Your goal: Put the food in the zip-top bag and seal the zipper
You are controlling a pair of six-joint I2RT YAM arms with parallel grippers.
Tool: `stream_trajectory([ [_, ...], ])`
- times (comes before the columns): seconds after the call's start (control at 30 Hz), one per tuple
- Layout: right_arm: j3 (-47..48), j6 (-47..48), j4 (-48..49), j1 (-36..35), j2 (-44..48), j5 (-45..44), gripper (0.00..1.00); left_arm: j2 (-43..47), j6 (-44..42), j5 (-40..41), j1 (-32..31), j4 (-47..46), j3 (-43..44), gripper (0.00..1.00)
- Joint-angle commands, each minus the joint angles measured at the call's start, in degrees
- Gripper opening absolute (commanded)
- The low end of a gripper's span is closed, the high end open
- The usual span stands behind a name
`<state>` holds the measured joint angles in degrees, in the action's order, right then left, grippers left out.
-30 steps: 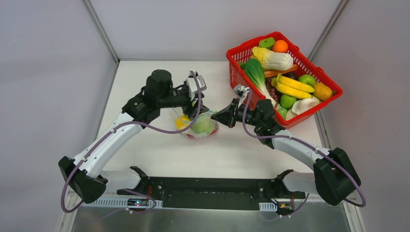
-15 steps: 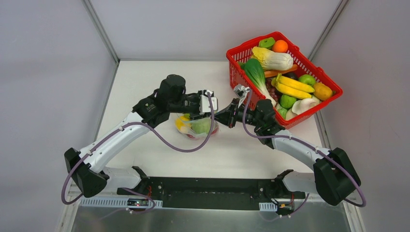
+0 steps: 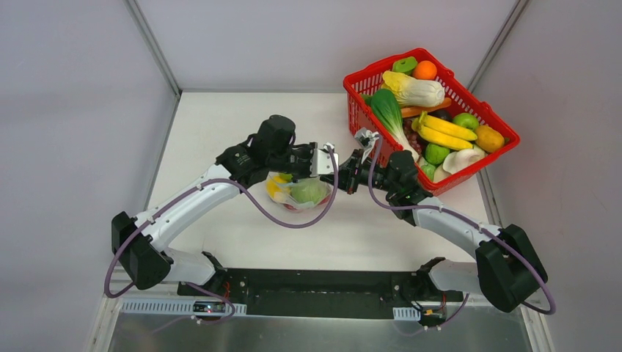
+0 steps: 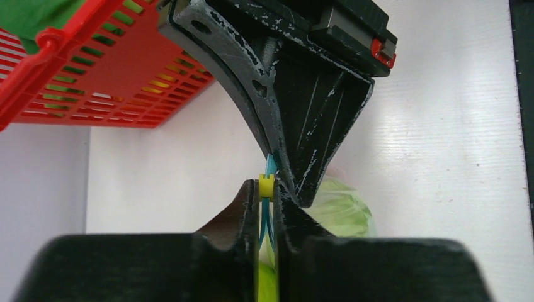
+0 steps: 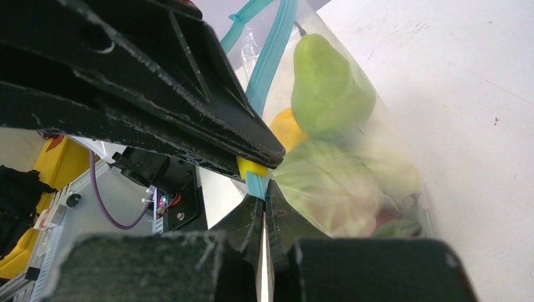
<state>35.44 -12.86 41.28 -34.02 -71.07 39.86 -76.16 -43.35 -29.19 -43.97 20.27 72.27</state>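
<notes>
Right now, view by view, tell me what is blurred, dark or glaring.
Top external: even light, sharp throughout. Left wrist: the left tool fills the bottom as a dark, blurred mass; the thin teal-blue zipper strip is readable. Right wrist: the clear crinkly plastic bag hazes the toy food inside; no strong glare.

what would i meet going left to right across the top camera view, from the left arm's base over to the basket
left arm's base → zip-top bag → right arm's fingers → red basket
</notes>
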Motion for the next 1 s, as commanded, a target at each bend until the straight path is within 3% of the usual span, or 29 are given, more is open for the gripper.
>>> stream_trajectory([
  [0.0,1.30,-0.03,3.03,0.16,2.42,0.42,0.00,-0.47,-2.95,0.74,-0.72,4.51,3.48,0.00],
  [0.8,-0.64,2.15,1.17,0.16,4.67,-4.13,0.00,7.96,1.06,11.22,0.51,4.59,-3.22,0.00],
  [0.93,0.27,1.98,0.67,0.02,4.09,0.13,0.00,8.12,2.84,8.16,1.17,2.38,-3.57,0.00],
  [0.97,0.80,2.26,0.30,-0.07,3.69,1.76,0.05,7.75,3.63,6.70,1.21,2.09,-3.02,0.00],
])
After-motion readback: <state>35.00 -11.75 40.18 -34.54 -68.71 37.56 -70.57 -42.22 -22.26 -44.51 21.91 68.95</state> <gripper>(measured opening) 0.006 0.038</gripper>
